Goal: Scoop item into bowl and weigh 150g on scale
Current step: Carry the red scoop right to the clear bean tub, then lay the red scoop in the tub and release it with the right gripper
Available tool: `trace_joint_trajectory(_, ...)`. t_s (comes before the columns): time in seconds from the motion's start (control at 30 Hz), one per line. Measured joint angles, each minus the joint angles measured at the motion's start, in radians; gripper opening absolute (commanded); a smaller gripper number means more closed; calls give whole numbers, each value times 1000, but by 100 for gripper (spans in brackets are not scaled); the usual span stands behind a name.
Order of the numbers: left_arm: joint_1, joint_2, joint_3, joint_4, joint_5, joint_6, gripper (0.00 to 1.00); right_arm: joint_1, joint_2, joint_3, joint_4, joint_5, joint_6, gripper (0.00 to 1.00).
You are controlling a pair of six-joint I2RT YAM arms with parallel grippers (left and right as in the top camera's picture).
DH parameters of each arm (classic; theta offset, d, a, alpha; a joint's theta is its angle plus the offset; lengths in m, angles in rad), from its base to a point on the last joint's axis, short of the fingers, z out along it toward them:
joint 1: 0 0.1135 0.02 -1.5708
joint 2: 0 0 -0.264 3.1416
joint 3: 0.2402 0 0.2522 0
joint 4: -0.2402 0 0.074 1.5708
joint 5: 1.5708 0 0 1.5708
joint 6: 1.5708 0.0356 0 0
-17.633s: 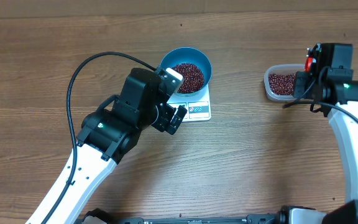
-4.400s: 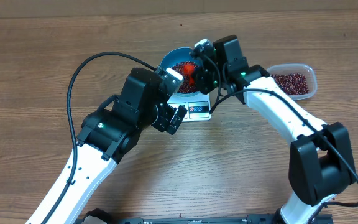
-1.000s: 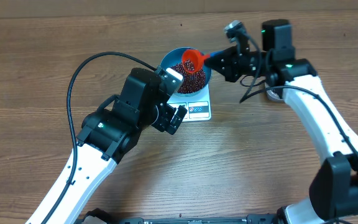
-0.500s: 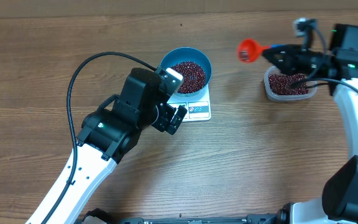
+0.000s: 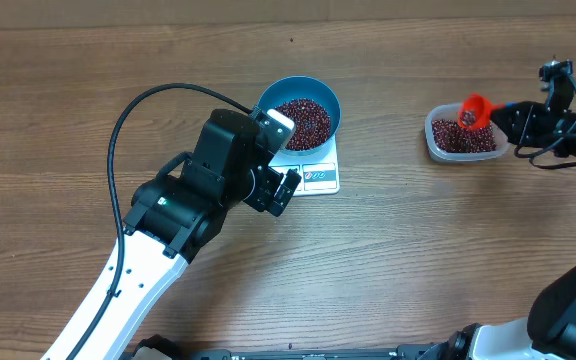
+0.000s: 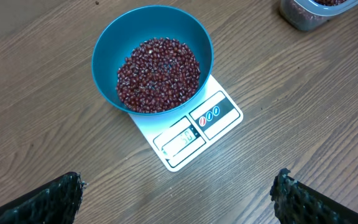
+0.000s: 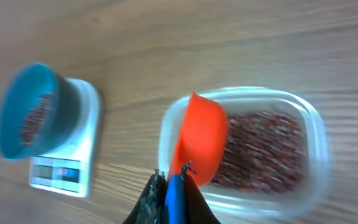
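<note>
**Scoop over the container, bowl on the scale**

The right gripper (image 7: 173,182) is clamped tight on the blue handle of the orange scoop (image 7: 199,140). The scoop hangs tilted over the clear container (image 7: 316,124) of beans (image 7: 266,149), probably to be put down in it. Well apart, the blue bowl (image 6: 107,50) stands on the white scale (image 6: 201,127) with a heap inside (the display is too faint to read). The left gripper (image 6: 179,198) is spread wide and empty, seemingly so that its camera can watch the scale.
</note>
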Motion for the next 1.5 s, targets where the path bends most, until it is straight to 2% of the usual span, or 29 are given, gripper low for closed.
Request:
trace_joint_trajectory(0.1,0,0,0,0,0,0,99,22,-6,0,-14,161,-25,4)
trace_joint_trajectory(0.33,0,0,0,0,0,0,99,253,-8,0,-16,607,-50,4)
trace_joint_trajectory(0.5,0,0,0,0,0,0,100,341,-8,0,8,802,-6,4)
trace_joint_trajectory(0.63,0,0,0,0,0,0,100,325,-8,0,12,800,114,4)
trace_joint_trajectory(0.83,0,0,0,0,0,0,100,290,-8,0,7,601,256,4)
trace_joint_trajectory(1.07,0,0,0,-1,0,0,100,288,-7,-47,45,517,402,4)
trace_joint_trajectory(1.2,0,0,0,0,0,0,100,287,-4,-128,138,511,488,22)
trace_joint_trajectory(1.23,0,0,0,0,0,0,99,287,-2,-146,151,510,514,69)
trace_joint_trajectory(1.27,0,1,0,0,0,0,100,287,-2,-154,155,509,523,100)
trace_joint_trajectory(1.5,0,8,0,0,0,0,99,287,-2,-162,77,514,542,100)
